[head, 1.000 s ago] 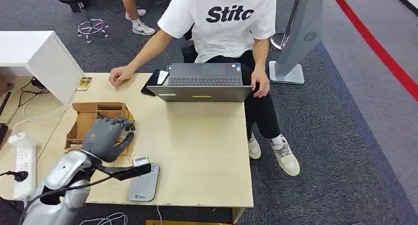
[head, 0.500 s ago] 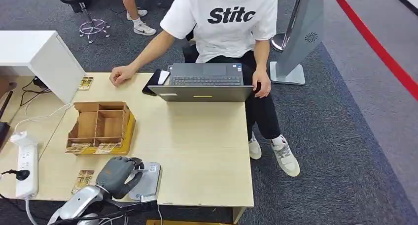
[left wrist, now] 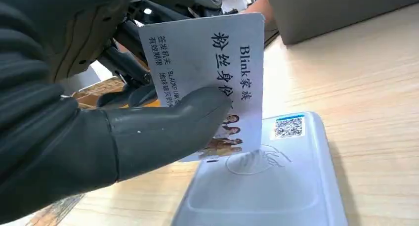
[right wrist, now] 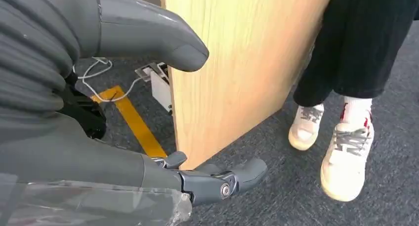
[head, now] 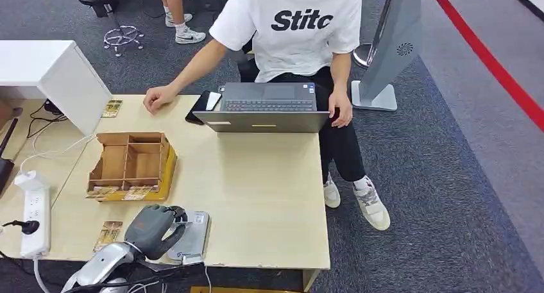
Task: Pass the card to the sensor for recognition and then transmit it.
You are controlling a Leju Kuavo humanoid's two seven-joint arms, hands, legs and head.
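Note:
My left hand holds a white card with black printed characters and a small photo strip, pinched under the thumb. The card stands tilted with its lower edge just over the grey sensor pad, which carries a QR code sticker. In the head view the hand covers the left part of the sensor pad near the table's front edge. My right hand hangs beside the table's side panel, fingers apart and holding nothing.
A cardboard compartment box sits behind the sensor. A loose card lies left of my hand, another at the far left. A seated person works at a laptop across the table; a power strip lies on the left.
My left hand drew back from the cardboard box toward the front edge with the card and stopped over the sensor pad. It has stayed there for the last half second.

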